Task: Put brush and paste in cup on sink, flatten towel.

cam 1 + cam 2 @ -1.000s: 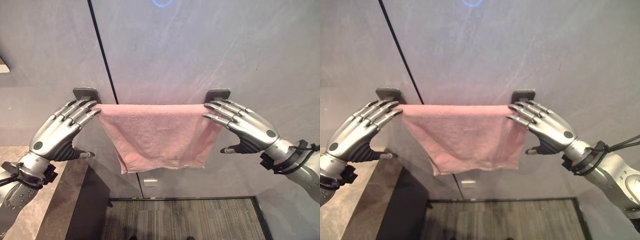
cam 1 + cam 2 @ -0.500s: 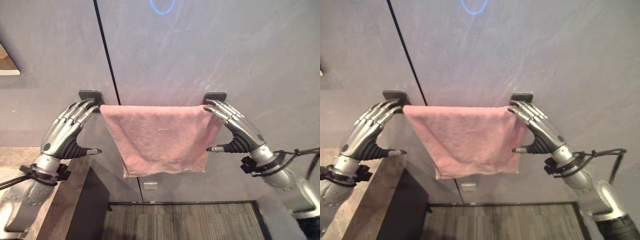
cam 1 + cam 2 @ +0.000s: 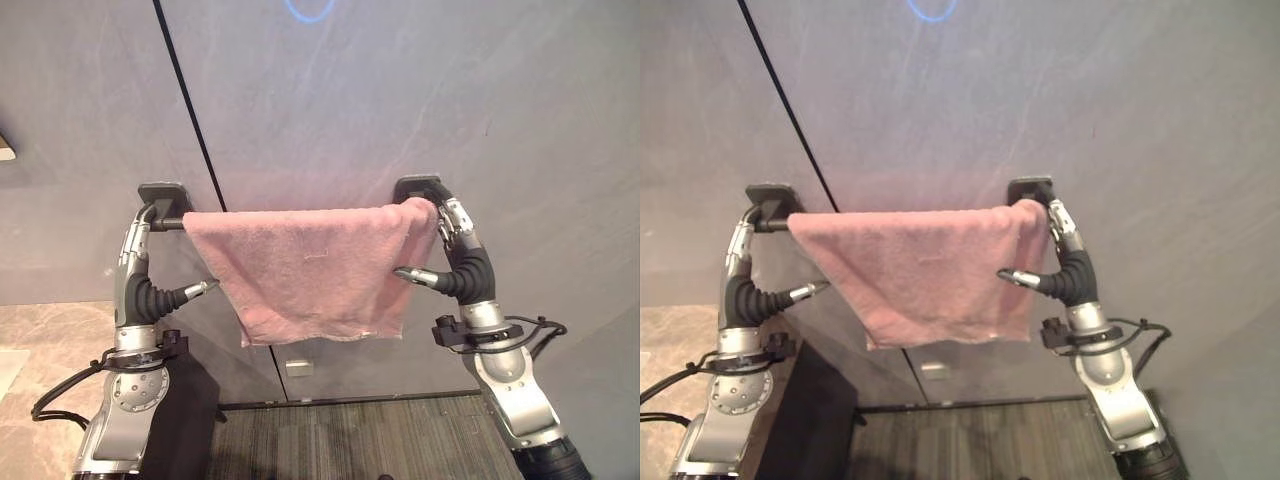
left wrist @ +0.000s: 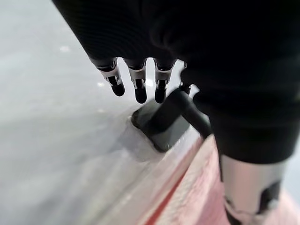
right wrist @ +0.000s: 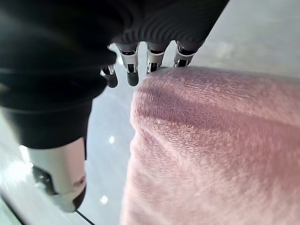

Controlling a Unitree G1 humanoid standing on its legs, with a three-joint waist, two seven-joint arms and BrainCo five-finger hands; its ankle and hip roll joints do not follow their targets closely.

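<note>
A pink towel (image 3: 310, 270) hangs over a dark bar between two wall mounts, spread nearly from end to end; its lower edge slants and its right top corner is bunched at the right mount (image 3: 418, 186). My left hand (image 3: 135, 280) stands upright below the left mount (image 3: 165, 192), open, its straight fingers (image 4: 136, 86) by the bare bar end (image 4: 173, 108). My right hand (image 3: 468, 265) stands upright at the towel's right edge, open, its fingertips (image 5: 154, 61) against the towel (image 5: 211, 140) and the thumb pointing across the cloth.
The grey wall has a dark vertical seam (image 3: 190, 120). A stone counter (image 3: 40, 380) lies at lower left with a dark cabinet side (image 3: 185, 420) beside it. A small white outlet (image 3: 298, 367) sits under the towel, above striped flooring (image 3: 350, 440).
Both hands have swung from reaching in level at the sides to standing upright under the bar's ends. The towel's right corner now sits up against the right mount. The camera has shifted.
</note>
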